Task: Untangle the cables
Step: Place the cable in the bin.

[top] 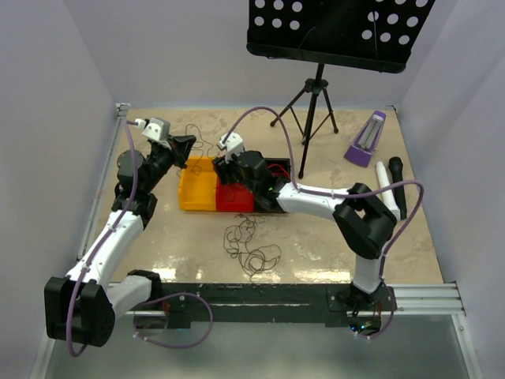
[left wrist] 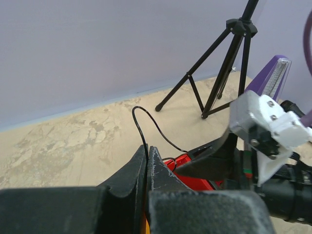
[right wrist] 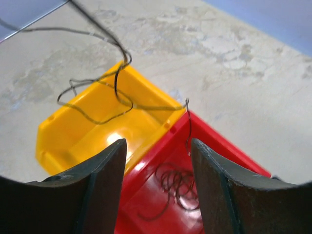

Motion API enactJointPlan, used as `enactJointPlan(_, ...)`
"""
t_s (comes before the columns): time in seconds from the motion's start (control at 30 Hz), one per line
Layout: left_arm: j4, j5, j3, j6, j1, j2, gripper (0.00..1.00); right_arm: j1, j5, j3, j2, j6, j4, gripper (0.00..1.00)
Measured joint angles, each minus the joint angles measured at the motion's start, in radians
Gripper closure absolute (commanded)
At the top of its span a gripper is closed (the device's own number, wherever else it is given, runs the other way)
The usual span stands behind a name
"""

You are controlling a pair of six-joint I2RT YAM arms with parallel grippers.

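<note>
A beige, marbled table (top: 331,229) is enclosed by pale lilac walls. The tripod of a music stand (top: 317,103) is set at the back, and a purple metronome (top: 367,140) is seen near the right wall. A yellow bin (top: 197,191) and a red bin (top: 235,199) are placed side by side, touching, in the middle of the table. A loose tangle of dark cables (top: 249,241) is spread on the bare surface just in front of the bins, toward the arm bases. A few red cables (top: 278,169) can be made out behind the right arm, largely hidden by it.

The left end effector (left wrist: 147,163) is seen with its fingers pressed together, and a thin dark cable (left wrist: 146,117) is pinched between them. This cable is arched upward from the fingertips and then bent down toward the red bin.

The right end effector (right wrist: 158,195) is held above the seam between the two bins with its fingers set well apart, and nothing is gripped between them. Below it, a dark strand (right wrist: 117,92) is draped in loops over the yellow bin and carried across the shared rim into the red bin. There a small coil (right wrist: 176,183) is laid on the floor of the bin.
</note>
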Motion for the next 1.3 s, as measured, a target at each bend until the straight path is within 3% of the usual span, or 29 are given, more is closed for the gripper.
enactJointPlan(0.17,-0.007,0.024,0.000,-0.001,0.000,0.000,1.00,0.003,0.035,0.079,0.104,-0.077,0.070,0.48)
enactJointPlan(0.37,-0.018,0.044,0.000,-0.002,0.000,-0.010,1.00,0.008,0.107,0.100,0.182,-0.113,0.120,0.83)
enactJointPlan(0.43,-0.021,0.048,0.000,-0.003,0.000,-0.015,1.00,0.009,0.122,0.089,0.181,-0.116,0.152,0.90)
enactJointPlan(0.63,-0.021,0.056,0.000,-0.003,0.007,-0.026,1.00,0.009,0.129,0.035,0.092,-0.114,0.240,0.99)
enactJointPlan(0.7,-0.021,0.062,0.000,-0.003,0.008,-0.028,1.00,0.009,0.127,0.033,0.057,-0.114,0.263,0.94)
enactJointPlan(0.8,-0.021,0.076,0.000,-0.004,0.008,-0.030,1.00,0.009,0.121,0.034,0.020,-0.123,0.286,0.73)
enactJointPlan(0.97,-0.022,0.109,0.002,0.002,0.008,-0.032,1.00,0.009,0.112,0.012,0.006,-0.166,0.285,0.64)
enactJointPlan(1.07,-0.028,0.131,0.003,0.011,0.009,-0.039,1.00,0.009,0.116,-0.084,-0.021,-0.184,0.291,0.61)
enactJointPlan(1.2,-0.034,0.167,0.013,0.028,0.009,-0.044,1.00,0.010,0.120,-0.256,-0.047,-0.226,0.414,0.36)
enactJointPlan(1.3,-0.036,0.193,0.015,0.035,0.010,-0.045,1.00,0.013,0.109,-0.366,-0.047,-0.268,0.512,0.36)
